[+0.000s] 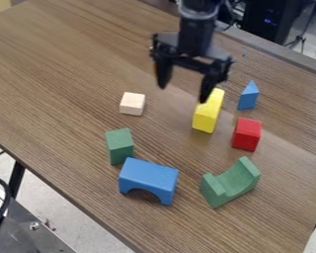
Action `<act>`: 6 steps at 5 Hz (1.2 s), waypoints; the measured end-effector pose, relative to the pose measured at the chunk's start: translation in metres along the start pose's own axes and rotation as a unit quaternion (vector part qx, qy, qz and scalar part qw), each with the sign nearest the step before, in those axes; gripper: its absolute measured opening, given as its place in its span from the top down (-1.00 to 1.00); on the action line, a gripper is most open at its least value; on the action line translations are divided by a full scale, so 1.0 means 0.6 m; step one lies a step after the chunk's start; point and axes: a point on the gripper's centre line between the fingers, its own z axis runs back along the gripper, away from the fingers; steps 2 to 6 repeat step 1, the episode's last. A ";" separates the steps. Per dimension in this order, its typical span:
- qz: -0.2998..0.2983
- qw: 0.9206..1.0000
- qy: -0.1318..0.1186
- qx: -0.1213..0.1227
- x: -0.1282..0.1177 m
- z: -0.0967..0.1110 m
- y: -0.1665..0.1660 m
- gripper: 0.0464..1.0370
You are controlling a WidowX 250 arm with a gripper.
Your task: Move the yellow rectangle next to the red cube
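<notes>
camera view: the gripper (183, 95) hangs down from the top edge over the table (55, 74), its two fingers spread wide. the tip of the finger on the picture's right overlaps the far end of the yellow rectangle (209, 112); whether they touch, i cannot tell. the yellow rectangle lies on the table with its long side running away from the camera, near the red cube (246, 134) but apart from it, on the cube's left in the picture. the blue triangle (248, 96) stands behind the red cube, to the right of the yellow rectangle. over to the left sits the cream block (132, 104). nearer the camera come the green block (120, 147), the blue arch (148, 180) just beside it with its opening facing the camera, and the green curved block (231, 183), hollow side up, in front of the red cube.
</notes>
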 end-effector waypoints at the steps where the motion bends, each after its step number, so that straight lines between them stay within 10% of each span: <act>1: -0.033 0.998 -0.052 -0.006 -0.015 -0.017 0.009 -0.93; 6: -0.033 0.998 -0.052 -0.006 -0.015 -0.017 0.009 -0.93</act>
